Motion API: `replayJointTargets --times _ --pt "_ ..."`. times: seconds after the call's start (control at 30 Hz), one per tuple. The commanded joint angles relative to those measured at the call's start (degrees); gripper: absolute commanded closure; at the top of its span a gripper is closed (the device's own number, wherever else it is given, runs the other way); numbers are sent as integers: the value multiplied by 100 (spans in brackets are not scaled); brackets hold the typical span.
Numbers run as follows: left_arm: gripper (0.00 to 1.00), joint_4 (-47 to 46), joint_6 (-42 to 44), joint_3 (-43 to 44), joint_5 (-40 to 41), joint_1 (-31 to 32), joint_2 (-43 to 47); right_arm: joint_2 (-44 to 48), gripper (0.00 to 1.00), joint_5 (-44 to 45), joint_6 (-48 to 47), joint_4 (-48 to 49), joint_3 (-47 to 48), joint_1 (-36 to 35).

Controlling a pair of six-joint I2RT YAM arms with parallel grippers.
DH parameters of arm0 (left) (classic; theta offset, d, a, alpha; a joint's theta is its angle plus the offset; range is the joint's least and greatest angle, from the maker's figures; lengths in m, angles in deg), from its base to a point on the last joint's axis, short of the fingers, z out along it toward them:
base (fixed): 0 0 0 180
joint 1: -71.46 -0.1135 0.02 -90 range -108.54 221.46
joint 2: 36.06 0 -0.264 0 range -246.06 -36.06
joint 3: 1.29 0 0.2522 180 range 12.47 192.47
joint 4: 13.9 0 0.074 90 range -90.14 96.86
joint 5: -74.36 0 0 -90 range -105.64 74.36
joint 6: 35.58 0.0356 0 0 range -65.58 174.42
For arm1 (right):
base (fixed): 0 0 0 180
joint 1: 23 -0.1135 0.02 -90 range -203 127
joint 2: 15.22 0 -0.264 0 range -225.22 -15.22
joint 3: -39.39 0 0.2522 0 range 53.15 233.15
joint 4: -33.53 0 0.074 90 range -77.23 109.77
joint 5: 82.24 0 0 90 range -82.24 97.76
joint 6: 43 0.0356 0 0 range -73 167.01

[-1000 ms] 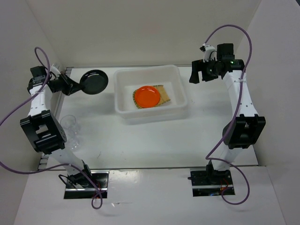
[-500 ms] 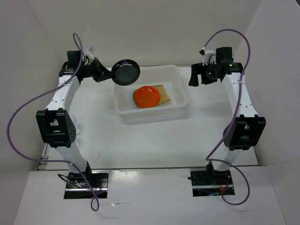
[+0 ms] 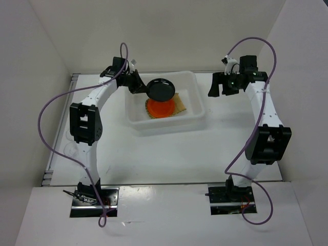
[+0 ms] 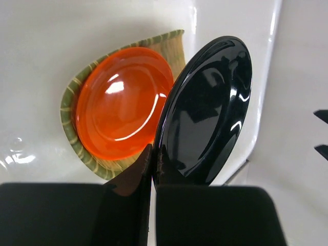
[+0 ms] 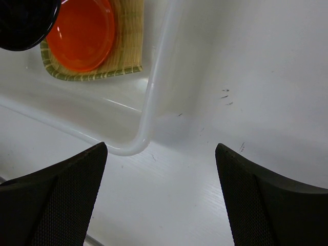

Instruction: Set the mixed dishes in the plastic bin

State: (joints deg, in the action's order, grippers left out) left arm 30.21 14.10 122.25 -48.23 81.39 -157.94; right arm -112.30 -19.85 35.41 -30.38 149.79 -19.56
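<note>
My left gripper (image 3: pixel 139 84) (image 4: pixel 154 154) is shut on the rim of the glossy black plate (image 3: pixel 160 89) (image 4: pixel 210 107), which hangs tilted above the plastic bin (image 3: pixel 201 105) (image 4: pixel 270 56). Inside the bin the orange plate (image 3: pixel 161 109) (image 4: pixel 120 102) rests on the woven bamboo tray (image 3: pixel 180 102) (image 4: pixel 72 110). The black plate overlaps the orange plate's far edge in the top view. My right gripper (image 3: pixel 219 85) (image 5: pixel 160 148) hovers open and empty just past the bin's right corner (image 5: pixel 138 144). Its wrist view also shows the orange plate (image 5: pixel 84 33), the tray (image 5: pixel 128 36) and a piece of the black plate (image 5: pixel 20 20).
The bin stands at the back middle of the white table (image 3: pixel 169 154). White walls close in the left, back and right sides. The left arm's links (image 3: pixel 85 123) stretch along the table's left part, and purple cables loop over both arms.
The left arm has swung right, carrying the black plate from left of the bin to above it, over the orange plate. The right gripper has barely shifted.
</note>
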Motion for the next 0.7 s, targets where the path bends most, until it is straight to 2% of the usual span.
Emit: replayJointTargets --times 0.0,0.3,0.63,0.67 --pt "100 76 164 439 122 52 -195 312 9 -226 35 225 -66 78" --pt "100 24 164 439 386 228 -845 312 9 -288 35 172 -66 253" --pt "100 -29 112 325 631 334 -1101 365 9 -341 35 120 -66 368" --pt "94 -29 112 273 632 334 -1101 365 9 -341 35 120 -66 368"
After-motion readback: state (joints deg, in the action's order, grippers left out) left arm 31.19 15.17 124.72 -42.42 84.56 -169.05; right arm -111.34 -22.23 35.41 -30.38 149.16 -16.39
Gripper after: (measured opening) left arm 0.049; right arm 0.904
